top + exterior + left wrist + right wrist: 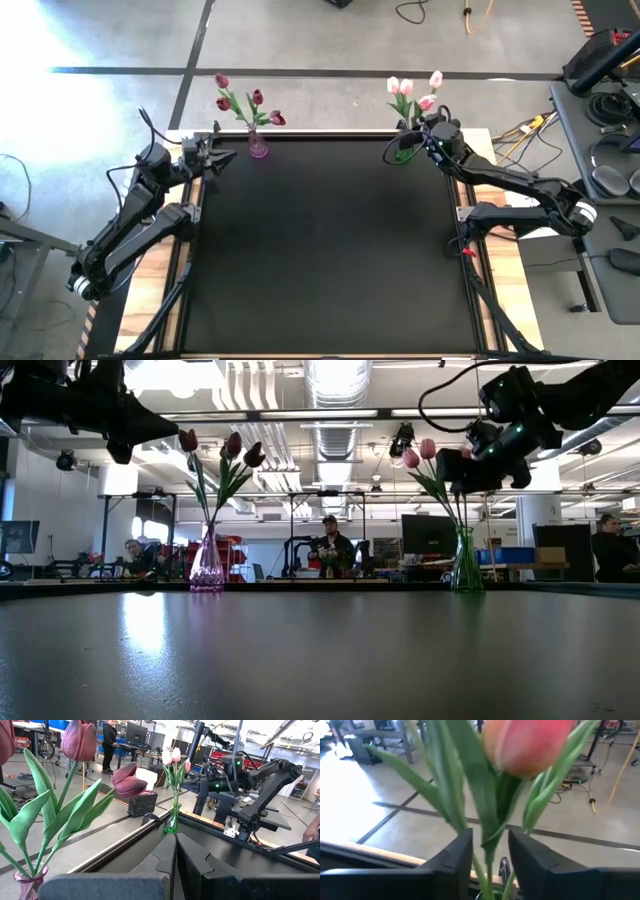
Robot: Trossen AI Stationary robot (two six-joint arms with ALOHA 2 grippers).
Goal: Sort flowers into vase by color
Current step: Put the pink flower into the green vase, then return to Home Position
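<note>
**At the far table edge: both vases filled, right gripper on a pink stem**

At the far edge of the black table (330,250), the high view shows two vases. The small pink-tinted glass vase (258,147) at the far left holds the dark magenta artificial tulips (250,100). The green glass vase (404,152) at the far right holds the pale pink-white artificial tulips (412,92). No flower lies loose on the table. The left gripper (222,157) hangs just beside the pink vase; the right gripper (428,130) is over the green vase.

The low view shows both vases upright and well apart, with people in the room behind. The right gripper (462,465) sits level with the pale tulip stems, above the vase mouth.

The left wrist view shows the left gripper (176,851) with its fingers closed together and holding nothing. The magenta bunch stands close beside it.

The right wrist view shows the right gripper (490,851) with its fingers partly open, either side of a thin green stem (489,842) below a pink tulip head (527,742). Contact with the stem cannot be confirmed.

Handling assessment: the flowers appear light and flexible. Grip the bare stem below the leaves, not the head. The glass vases look easy to tip; avoid side loads.
</note>
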